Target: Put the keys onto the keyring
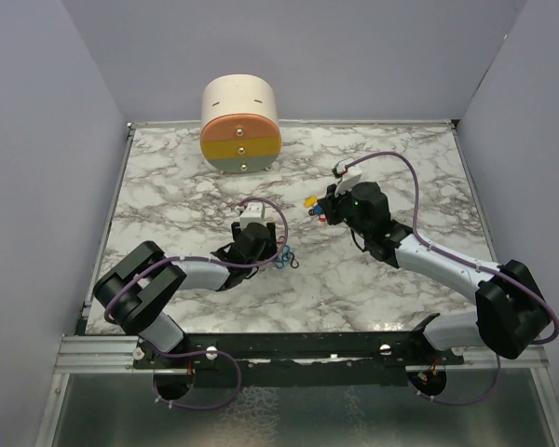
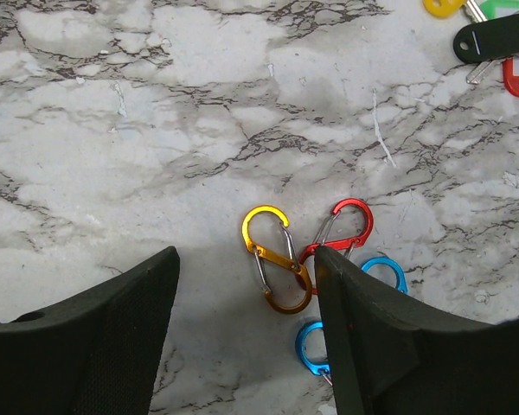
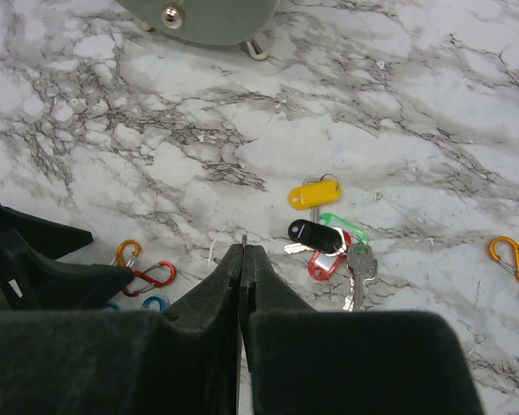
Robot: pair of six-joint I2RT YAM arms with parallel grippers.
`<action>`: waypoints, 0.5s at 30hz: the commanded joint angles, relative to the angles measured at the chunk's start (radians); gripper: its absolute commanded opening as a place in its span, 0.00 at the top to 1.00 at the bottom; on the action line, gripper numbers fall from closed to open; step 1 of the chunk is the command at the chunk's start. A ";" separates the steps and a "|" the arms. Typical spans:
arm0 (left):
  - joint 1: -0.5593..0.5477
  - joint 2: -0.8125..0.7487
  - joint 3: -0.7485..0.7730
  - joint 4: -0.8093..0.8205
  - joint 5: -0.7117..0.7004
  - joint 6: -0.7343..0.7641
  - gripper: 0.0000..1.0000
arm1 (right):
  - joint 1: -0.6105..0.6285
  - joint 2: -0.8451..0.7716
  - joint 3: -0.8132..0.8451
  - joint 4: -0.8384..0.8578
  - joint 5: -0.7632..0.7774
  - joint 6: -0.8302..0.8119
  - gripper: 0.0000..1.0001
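Observation:
The keys lie in a bunch on the marble: heads of yellow (image 3: 314, 194), black (image 3: 314, 233), green (image 3: 348, 226) and red (image 3: 327, 262), plus a bare silver key (image 3: 359, 268). They also show at the top right of the left wrist view (image 2: 493, 39). My right gripper (image 3: 244, 249) is shut above the bunch, and a thin metal tip (image 3: 244, 234) pokes out between its fingers. My left gripper (image 2: 246, 259) is open low over S-shaped clips: gold (image 2: 275, 258), red (image 2: 339, 229) and two blue (image 2: 387, 272).
A round wooden drum with coloured drawers (image 1: 240, 126) stands at the back of the table. An orange clip (image 3: 509, 258) with a key on it lies to the right of the bunch. Grey walls close in the table on both sides.

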 commanded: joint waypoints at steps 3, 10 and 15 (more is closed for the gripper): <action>0.008 0.056 -0.002 -0.078 -0.018 0.005 0.34 | 0.008 -0.009 -0.005 0.007 0.006 -0.011 0.99; 0.008 0.052 -0.013 -0.089 -0.018 0.005 0.34 | 0.007 -0.009 -0.003 0.006 0.007 -0.011 0.99; 0.007 0.040 -0.030 -0.107 -0.026 -0.001 0.34 | 0.007 -0.009 -0.005 0.008 0.005 -0.011 0.99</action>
